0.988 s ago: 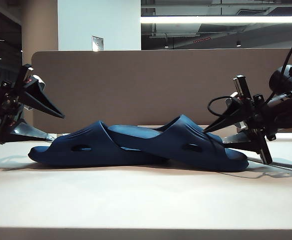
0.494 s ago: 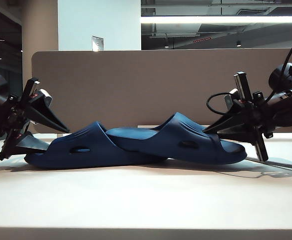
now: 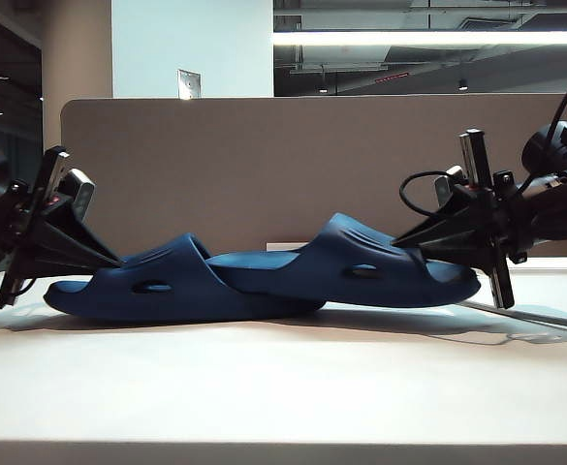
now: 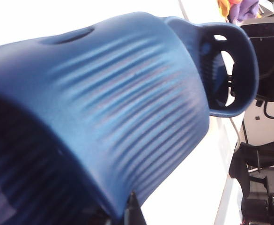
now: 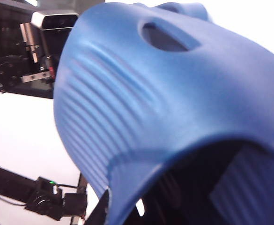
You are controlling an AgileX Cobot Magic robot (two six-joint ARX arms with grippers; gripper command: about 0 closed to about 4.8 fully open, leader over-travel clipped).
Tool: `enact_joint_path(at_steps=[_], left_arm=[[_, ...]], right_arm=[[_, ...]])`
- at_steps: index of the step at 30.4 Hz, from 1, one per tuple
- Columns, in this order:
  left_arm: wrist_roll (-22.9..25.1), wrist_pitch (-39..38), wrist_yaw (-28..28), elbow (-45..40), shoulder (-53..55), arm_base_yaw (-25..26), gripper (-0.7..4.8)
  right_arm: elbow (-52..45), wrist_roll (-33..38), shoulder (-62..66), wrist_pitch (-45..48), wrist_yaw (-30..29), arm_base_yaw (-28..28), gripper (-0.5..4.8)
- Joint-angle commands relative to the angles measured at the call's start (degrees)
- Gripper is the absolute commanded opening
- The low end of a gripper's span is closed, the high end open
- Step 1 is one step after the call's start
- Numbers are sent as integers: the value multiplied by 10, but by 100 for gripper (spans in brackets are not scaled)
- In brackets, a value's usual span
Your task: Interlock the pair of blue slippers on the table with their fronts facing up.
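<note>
Two dark blue slippers lie heel to heel on the white table (image 3: pixel 283 387). The left slipper (image 3: pixel 157 283) has its toe pointing left, and my left gripper (image 3: pixel 109 260) is shut on the edge of its ribbed strap. In the left wrist view that strap (image 4: pixel 104 103) fills the picture, pinched at my left gripper (image 4: pixel 120 213). The right slipper (image 3: pixel 361 273) rests its heel on the other's heel, with its toe end raised off the table. My right gripper (image 3: pixel 407 242) is shut on its strap. The right wrist view shows that strap (image 5: pixel 174 93) clamped in my right gripper (image 5: pixel 120 211).
A brown-grey partition panel (image 3: pixel 283 165) stands right behind the slippers. A black cable (image 3: pixel 540 317) trails over the table at the right. The table's front edge (image 3: pixel 283 444) runs across the near side. In the right wrist view the left arm (image 5: pixel 38 42) faces me.
Both grippers have closed on the straps, the left one after moving in and down. The right slipper's toe end has risen off the table.
</note>
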Motion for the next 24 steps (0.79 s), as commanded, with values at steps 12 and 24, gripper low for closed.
enact_joint_path(at_steps=[12, 24], left_arm=[[115, -188, -104, 106, -13, -6, -6], [168, -284, -223, 179, -13, -59, -6]], right_arm=[[3, -7, -19, -20, -26, -9, -2], [8, -54, -19, -81, -47, -8, -2]])
